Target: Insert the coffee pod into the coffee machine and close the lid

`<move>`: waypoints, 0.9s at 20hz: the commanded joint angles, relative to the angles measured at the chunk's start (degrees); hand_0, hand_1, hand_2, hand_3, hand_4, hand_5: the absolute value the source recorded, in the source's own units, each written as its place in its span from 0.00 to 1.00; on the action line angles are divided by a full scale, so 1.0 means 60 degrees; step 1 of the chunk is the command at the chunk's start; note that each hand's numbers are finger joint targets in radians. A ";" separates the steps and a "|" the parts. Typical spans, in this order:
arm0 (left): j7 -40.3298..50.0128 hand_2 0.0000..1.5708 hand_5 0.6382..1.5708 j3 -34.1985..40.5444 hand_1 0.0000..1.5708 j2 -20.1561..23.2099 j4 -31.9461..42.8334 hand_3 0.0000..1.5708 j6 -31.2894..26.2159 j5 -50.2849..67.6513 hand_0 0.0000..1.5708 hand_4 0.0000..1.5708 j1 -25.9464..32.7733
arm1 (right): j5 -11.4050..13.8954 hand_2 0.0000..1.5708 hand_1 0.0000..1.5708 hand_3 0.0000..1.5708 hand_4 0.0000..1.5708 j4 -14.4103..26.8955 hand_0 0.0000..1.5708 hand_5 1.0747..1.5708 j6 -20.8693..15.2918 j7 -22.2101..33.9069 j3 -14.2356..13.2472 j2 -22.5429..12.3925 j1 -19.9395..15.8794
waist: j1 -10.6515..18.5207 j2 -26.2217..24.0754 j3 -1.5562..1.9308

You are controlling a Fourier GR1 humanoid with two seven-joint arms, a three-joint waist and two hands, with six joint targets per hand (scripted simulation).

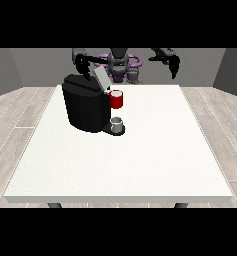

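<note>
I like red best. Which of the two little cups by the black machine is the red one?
The upper cup, up at the machine's head, is red. The lower cup, on the base beneath it, is grey.

White table (140, 165) on grey plank floor (10, 115)

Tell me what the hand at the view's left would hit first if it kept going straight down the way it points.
Most likely the coffee machine: the hand at the view's left hangs fingers-down just above its top rear edge, beside the raised lid. Depth is unclear, so it could pass behind.
</note>
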 commanded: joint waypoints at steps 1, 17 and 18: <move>-0.0182 0.00 1.00 0.0059 0.00 0.0339 -0.0339 0.00 -0.0319 0.0330 0.00 0.00 0.0398 | 0.0292 0.00 0.00 0.00 0.00 0.0445 0.00 1.00 -0.0027 -0.0317 0.0096 0.0065 -0.0289 | 0.0097 0.0211 -0.0001; -0.0328 0.00 1.00 -0.0156 0.00 0.0365 -0.0253 0.00 0.0450 0.0276 0.00 0.00 0.0358 | 0.0566 0.00 0.00 0.00 0.00 0.1284 0.00 1.00 -0.0019 -0.0706 0.0050 0.0283 -0.1321 | -0.0043 0.0666 -0.0002; 0.0173 0.00 1.00 -0.0158 0.00 0.0607 -0.0319 0.00 0.0246 0.0400 0.00 0.00 -0.0131 | 0.0614 0.00 0.00 0.00 0.00 0.1455 0.00 1.00 -0.0066 -0.0652 -0.0014 0.0196 -0.1764 | 0.0087 0.0871 -0.0002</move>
